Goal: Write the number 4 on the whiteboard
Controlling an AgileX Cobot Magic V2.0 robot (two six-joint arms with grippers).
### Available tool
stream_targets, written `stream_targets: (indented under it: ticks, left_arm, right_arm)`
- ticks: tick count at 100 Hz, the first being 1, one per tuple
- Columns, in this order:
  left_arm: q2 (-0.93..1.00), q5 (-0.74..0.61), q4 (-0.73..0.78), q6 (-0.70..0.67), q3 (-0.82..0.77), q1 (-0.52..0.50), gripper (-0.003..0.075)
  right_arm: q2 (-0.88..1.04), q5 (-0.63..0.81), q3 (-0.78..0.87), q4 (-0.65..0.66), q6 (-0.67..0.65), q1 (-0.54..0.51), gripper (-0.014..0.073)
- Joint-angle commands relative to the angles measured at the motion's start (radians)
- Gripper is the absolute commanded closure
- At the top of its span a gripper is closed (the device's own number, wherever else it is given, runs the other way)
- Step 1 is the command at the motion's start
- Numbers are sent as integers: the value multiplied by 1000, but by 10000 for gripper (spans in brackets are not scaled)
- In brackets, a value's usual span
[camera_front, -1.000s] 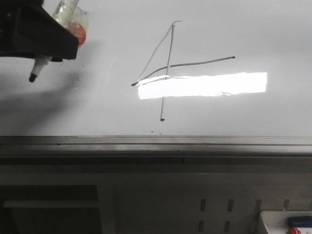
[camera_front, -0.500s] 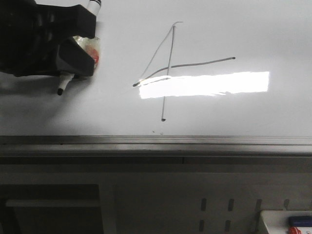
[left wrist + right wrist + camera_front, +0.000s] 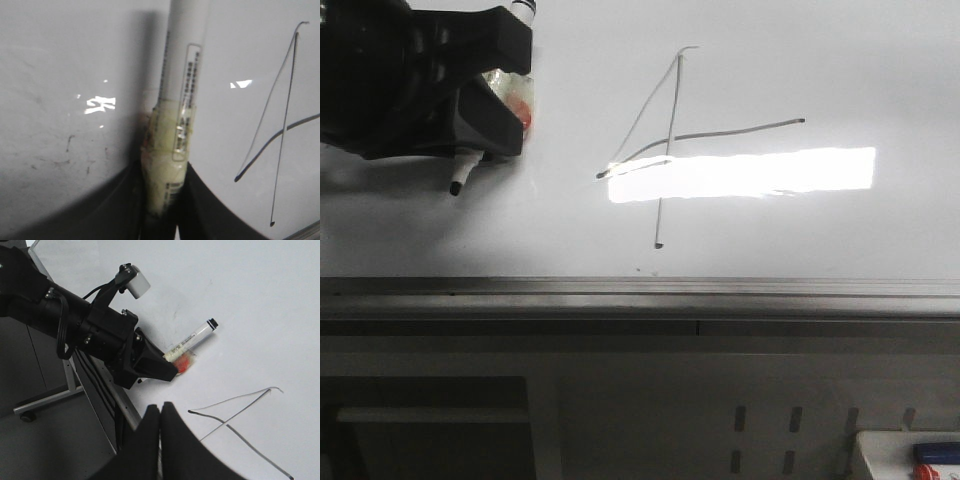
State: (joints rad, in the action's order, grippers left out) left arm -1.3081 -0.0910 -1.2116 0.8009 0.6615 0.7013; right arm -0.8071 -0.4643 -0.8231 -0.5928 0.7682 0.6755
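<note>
The number 4 [image 3: 665, 150] stands in thin dark-grey lines at the middle of the whiteboard [image 3: 820, 70]. My left gripper [image 3: 485, 140] is at the board's upper left, shut on a white marker [image 3: 465, 172] wrapped in yellowish tape. The marker's black tip points down and left, a hand's width left of the 4. In the left wrist view the marker [image 3: 180, 100] runs up between the dark fingers [image 3: 125, 210], with the 4 [image 3: 285, 130] beside it. My right gripper [image 3: 161, 407] is shut and empty, held back from the 4 [image 3: 235, 412] and the left gripper [image 3: 150, 365].
A grey metal rail [image 3: 640, 295] runs along the board's lower edge. A bright glare strip [image 3: 740, 172] lies across the 4's stem. A white tray [image 3: 910, 455] with small items sits at the bottom right. A stand leg with a caster [image 3: 27, 415] is below the board.
My left gripper with the marker has moved down and to the right, closer to the 4, and has turned so the marker's rear end shows above it. The 4 is unchanged.
</note>
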Motion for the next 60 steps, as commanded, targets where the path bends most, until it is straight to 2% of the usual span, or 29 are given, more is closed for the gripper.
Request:
stream_targets:
  ticks: [1, 7, 14, 34, 60]
  left_arm:
    - [-34, -93, -16, -6, 6, -10, 421]
    - [-34, -108, -16, -6, 6, -10, 332]
    - [-34, -116, -16, -6, 6, -10, 281]
    - [-32, -116, -16, -6, 6, -10, 263]
    - [44, -113, -16, -6, 6, -10, 201]
  right_arm:
    - [8, 67, -23, -20, 0, -5, 641]
    - [8, 67, -23, -20, 0, -5, 641]
    - [8, 67, -23, -20, 0, -5, 641]
    - [8, 67, -23, -20, 0, -5, 641]
    - [8, 73, -23, -20, 0, -5, 641]
